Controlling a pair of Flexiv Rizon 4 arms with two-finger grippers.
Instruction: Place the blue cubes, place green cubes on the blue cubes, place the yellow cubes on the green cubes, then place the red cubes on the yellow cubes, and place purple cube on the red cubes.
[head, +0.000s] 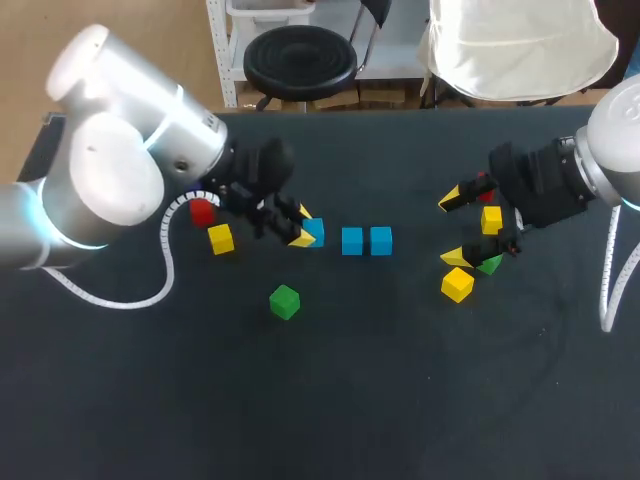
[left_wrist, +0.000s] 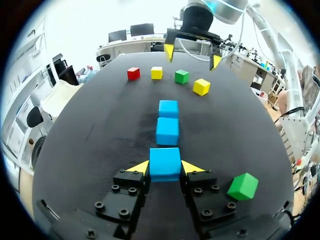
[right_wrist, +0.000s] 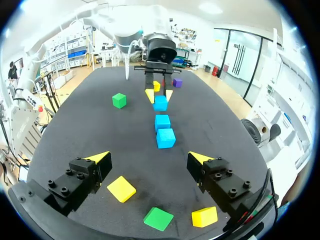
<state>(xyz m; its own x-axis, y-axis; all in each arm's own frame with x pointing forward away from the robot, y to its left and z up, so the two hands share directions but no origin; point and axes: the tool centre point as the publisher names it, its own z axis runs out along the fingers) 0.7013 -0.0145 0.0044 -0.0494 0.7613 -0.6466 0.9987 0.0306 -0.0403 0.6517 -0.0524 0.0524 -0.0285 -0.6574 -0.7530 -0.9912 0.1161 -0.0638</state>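
My left gripper (head: 301, 226) is shut on a blue cube (head: 315, 232), which shows between its yellow tips (left_wrist: 165, 163). That cube lines up with two other blue cubes (head: 352, 241) (head: 381, 240) to its right. A green cube (head: 285, 301) lies in front of them. A red cube (head: 203, 211) and a yellow cube (head: 221, 239) sit by the left arm. My right gripper (head: 455, 228) hangs open over the right side, nothing between its fingers (right_wrist: 149, 159). Under and around it lie yellow cubes (head: 457, 284) (head: 491, 219), a green cube (head: 489, 264) and a half-hidden red cube (head: 486, 190). A purple cube (right_wrist: 177, 82) sits beyond the left gripper.
The dark table (head: 400, 400) is bare across its front half. The left arm's white cable (head: 165, 250) loops over the table near the red and yellow cubes.
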